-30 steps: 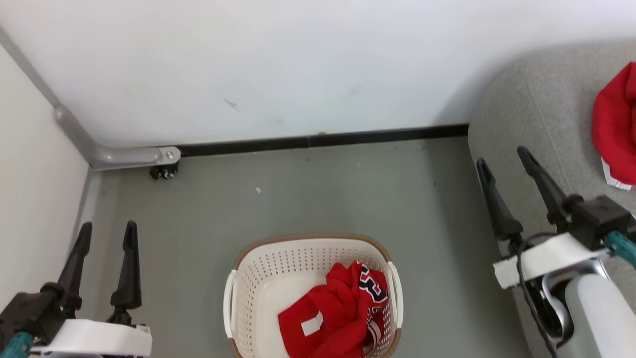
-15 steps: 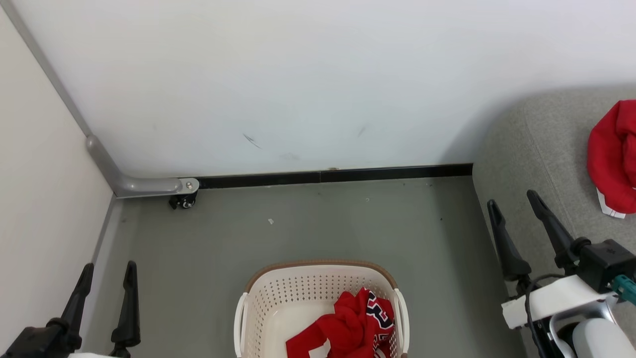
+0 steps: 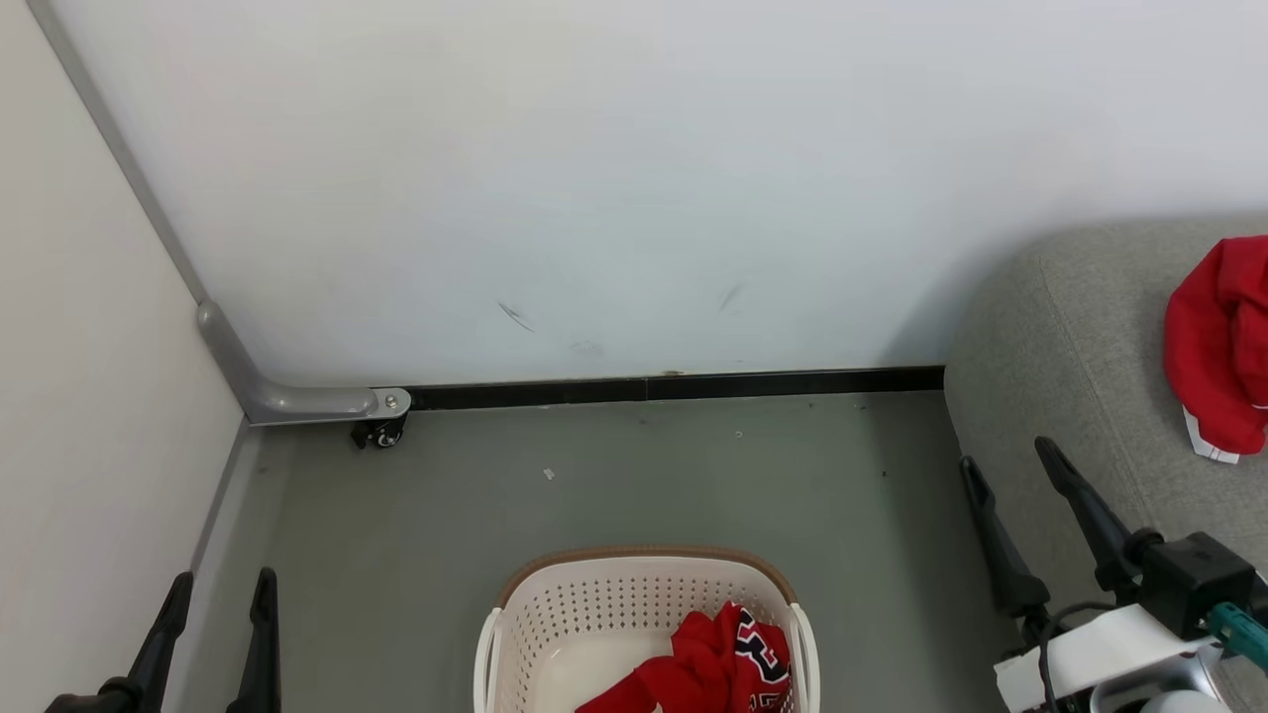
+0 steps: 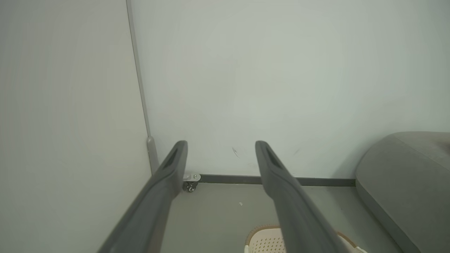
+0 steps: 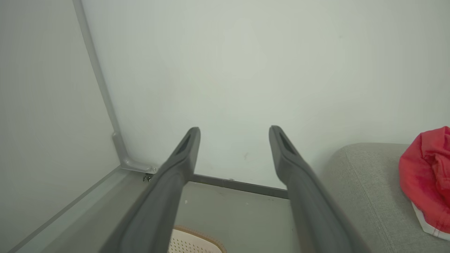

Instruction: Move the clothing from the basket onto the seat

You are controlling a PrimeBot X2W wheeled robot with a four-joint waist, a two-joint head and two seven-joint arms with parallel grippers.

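Head view, nearest to farthest. At the lower left, the left gripper (image 3: 224, 576) points up the frame over the grey floor (image 3: 644, 475), its two dark fingers spread wide. In the left wrist view the floor and wall show through the gap between them. At the lower right, the right gripper (image 3: 1005, 452) is likewise spread wide, its fingers seen against the front edge of the seat (image 3: 1080, 327) and the floor beside it, with its white wrist housing (image 3: 1100, 662) below. Between the two grippers, at the bottom centre, the cream perforated basket (image 3: 644, 555) with a brown rim stands on the floor, apart from both grippers. Inside it, toward its right side, lies a crumpled red jersey (image 3: 708, 665) with navy-and-white lettering; the frame edge cuts off its lower part. Farther right, the grey upholstered seat carries a second red garment (image 3: 1214, 337), bunched, with a white-trimmed edge at its lower end, well apart from the basket. Beyond the floor runs a black baseboard (image 3: 693, 384). At its left end a grey metal bracket (image 3: 297, 401) with a small black caster (image 3: 378, 434) meets a pale side panel (image 3: 89, 347). The white wall (image 3: 594, 168) rises behind, marked with faint scuffs.
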